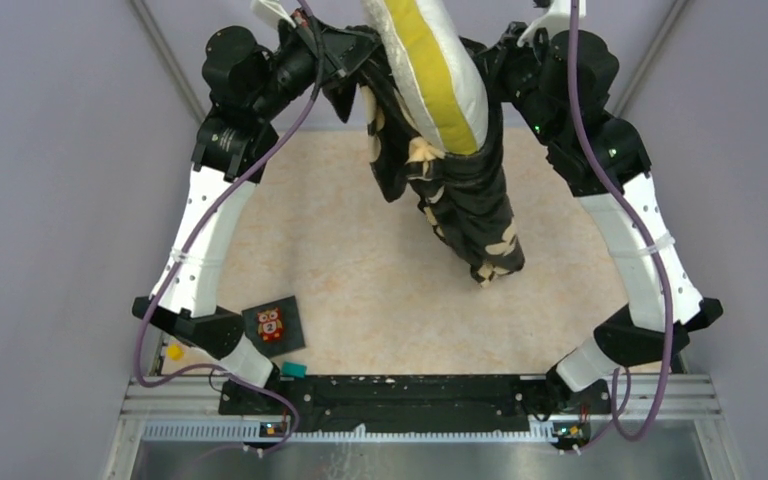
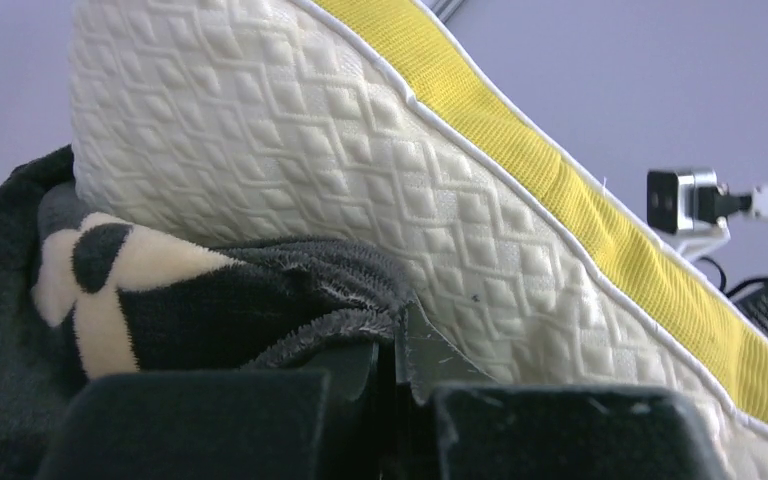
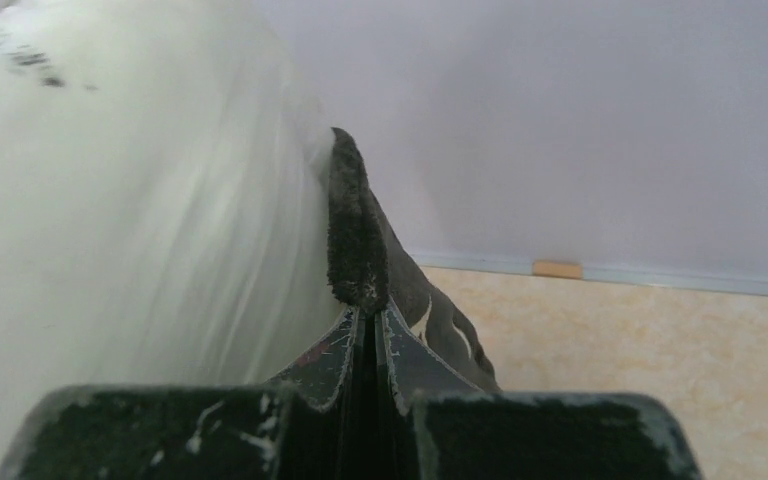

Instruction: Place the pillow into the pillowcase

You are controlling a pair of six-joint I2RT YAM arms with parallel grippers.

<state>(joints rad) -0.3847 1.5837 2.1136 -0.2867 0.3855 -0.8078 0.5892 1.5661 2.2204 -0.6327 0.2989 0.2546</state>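
The white quilted pillow [image 1: 430, 70] with its yellow band stands on end, raised at the far middle, its lower part inside the black flower-print pillowcase [image 1: 470, 210], which hangs down toward the table. My left gripper [image 1: 345, 55] is shut on the pillowcase's rim at the pillow's left side; in the left wrist view the gripper [image 2: 400, 345] pinches black fabric [image 2: 210, 310] against the pillow [image 2: 310, 150]. My right gripper [image 1: 500, 60] is shut on the rim at the right side; in the right wrist view the gripper [image 3: 365, 310] holds a black edge [image 3: 352, 230] beside the pillow [image 3: 130, 230].
A small dark owl-picture card [image 1: 273, 325] lies at the near left by the left arm's base, with a small yellow object [image 1: 174, 352] and a teal block [image 1: 293, 370] nearby. Grey walls close in on both sides of the beige tabletop [image 1: 360, 270].
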